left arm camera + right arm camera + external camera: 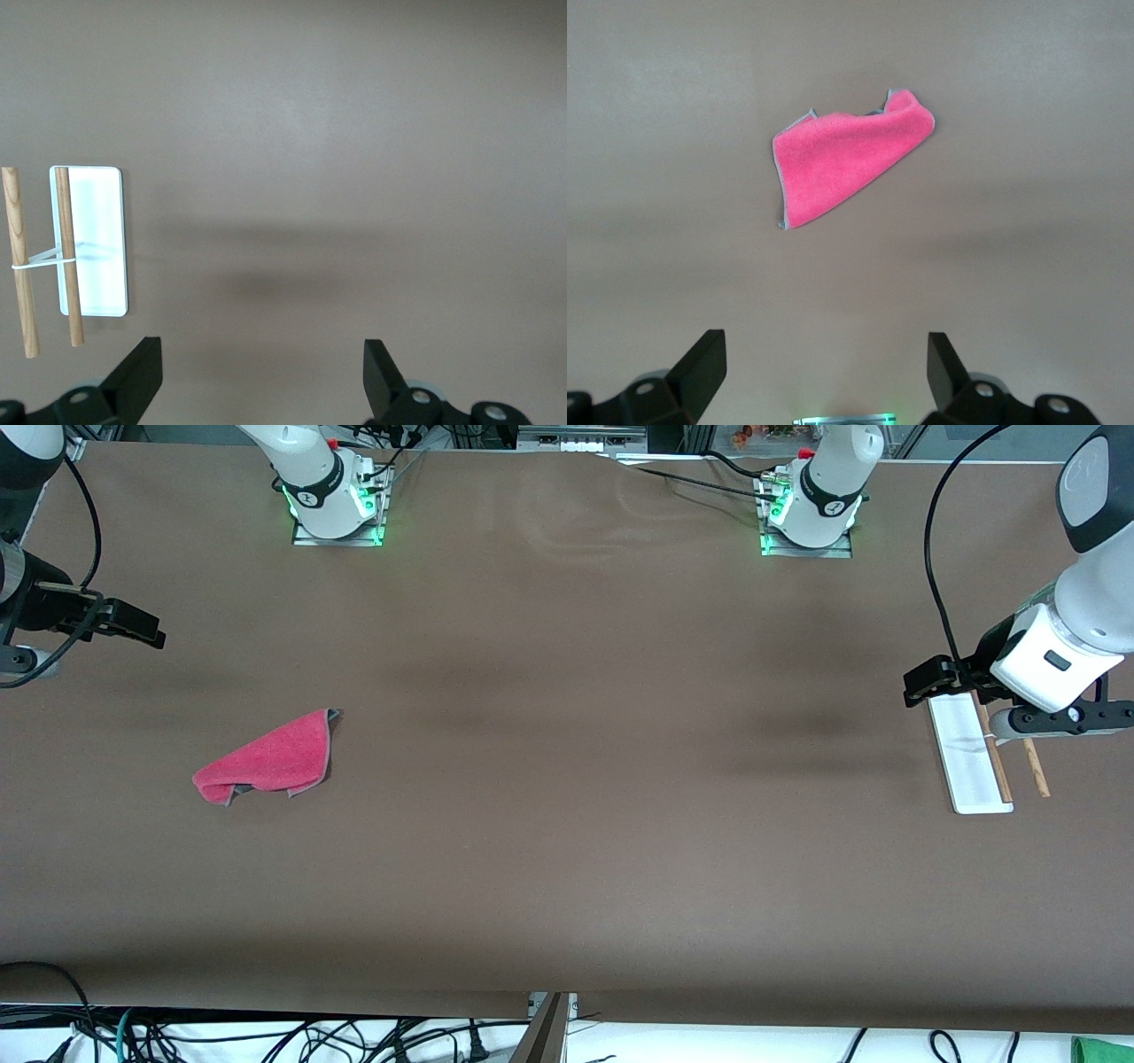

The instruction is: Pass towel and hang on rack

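The pink-red towel (266,762) lies crumpled on the brown table toward the right arm's end, with its grey edge showing; it also shows in the right wrist view (846,164). The rack (970,757) lies at the left arm's end, with a white base and two brown rods (1036,771); the left wrist view shows its base (97,239) and rods (19,266) joined by a thin crosspiece. My right gripper (146,631) (826,345) is open and empty, up over bare table apart from the towel. My left gripper (921,684) is open and empty, over the table just beside the rack (261,354).
The two arm bases (337,509) (811,518) with green lights stand along the table's edge farthest from the front camera. Cables (266,1041) hang below the table's front edge. A wide stretch of table lies between towel and rack.
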